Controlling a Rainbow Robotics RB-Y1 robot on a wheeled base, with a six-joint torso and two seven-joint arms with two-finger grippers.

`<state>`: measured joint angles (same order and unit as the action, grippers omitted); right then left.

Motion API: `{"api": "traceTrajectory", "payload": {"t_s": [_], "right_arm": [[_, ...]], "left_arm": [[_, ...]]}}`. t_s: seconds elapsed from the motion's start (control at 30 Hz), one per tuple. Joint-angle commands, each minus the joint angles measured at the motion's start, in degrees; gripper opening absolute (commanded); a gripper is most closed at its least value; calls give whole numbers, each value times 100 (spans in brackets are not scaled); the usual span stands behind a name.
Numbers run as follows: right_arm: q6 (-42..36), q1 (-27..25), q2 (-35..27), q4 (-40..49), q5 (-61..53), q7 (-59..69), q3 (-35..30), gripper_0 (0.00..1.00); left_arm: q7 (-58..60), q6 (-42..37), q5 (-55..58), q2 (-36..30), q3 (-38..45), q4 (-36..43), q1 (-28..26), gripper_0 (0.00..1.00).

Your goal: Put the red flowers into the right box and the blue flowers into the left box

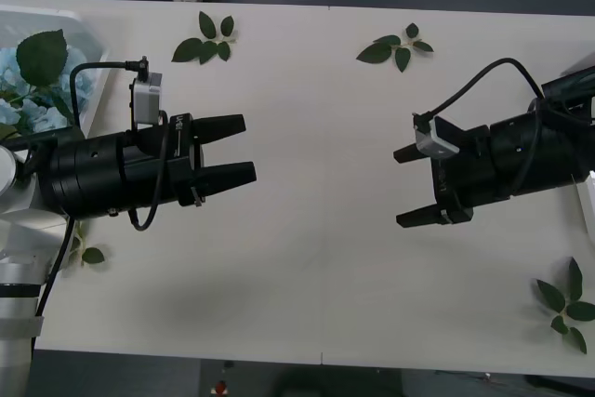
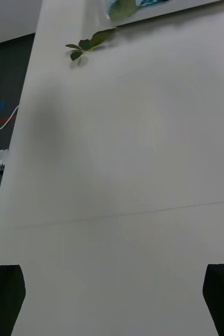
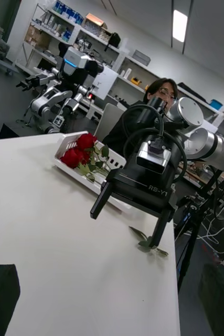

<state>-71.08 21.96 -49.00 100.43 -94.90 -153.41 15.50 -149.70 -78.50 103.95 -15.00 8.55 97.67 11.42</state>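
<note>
red flowers [image 3: 78,151]: you see deep-red blooms lying in the right box [image 3: 64,143]
blue flowers [image 1: 28,90]: pale, fluffy, in the left box [image 1: 88,48]
left gripper [image 1: 234,148], right gripper [image 1: 411,185]: your jaws spread, empty

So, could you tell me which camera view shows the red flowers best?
The left wrist view: the red flowers lie in the right box, blooms plain. The front view catches just that box's edge.

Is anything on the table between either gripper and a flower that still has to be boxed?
Nothing visible: the red flowers already lie in the right box and the blue flowers in the left box. The left gripper and right gripper hover open over bare table.
</note>
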Motion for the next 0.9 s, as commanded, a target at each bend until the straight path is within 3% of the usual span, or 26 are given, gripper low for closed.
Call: {"api": "traceTrajectory", "payload": {"t_s": [0.03, 0.4, 0.9], "right_arm": [[-126, 124, -101, 187, -46, -159, -91, 100], [-1031, 124, 189, 187, 95, -159, -548, 100], [-1075, 124, 180, 178, 209, -159, -548, 100]], "left_arm": [[90, 19, 56, 49, -81, 200, 115, 100], [90, 19, 56, 49, -81, 200, 115, 100], [90, 19, 56, 49, -81, 200, 115, 100]]}}
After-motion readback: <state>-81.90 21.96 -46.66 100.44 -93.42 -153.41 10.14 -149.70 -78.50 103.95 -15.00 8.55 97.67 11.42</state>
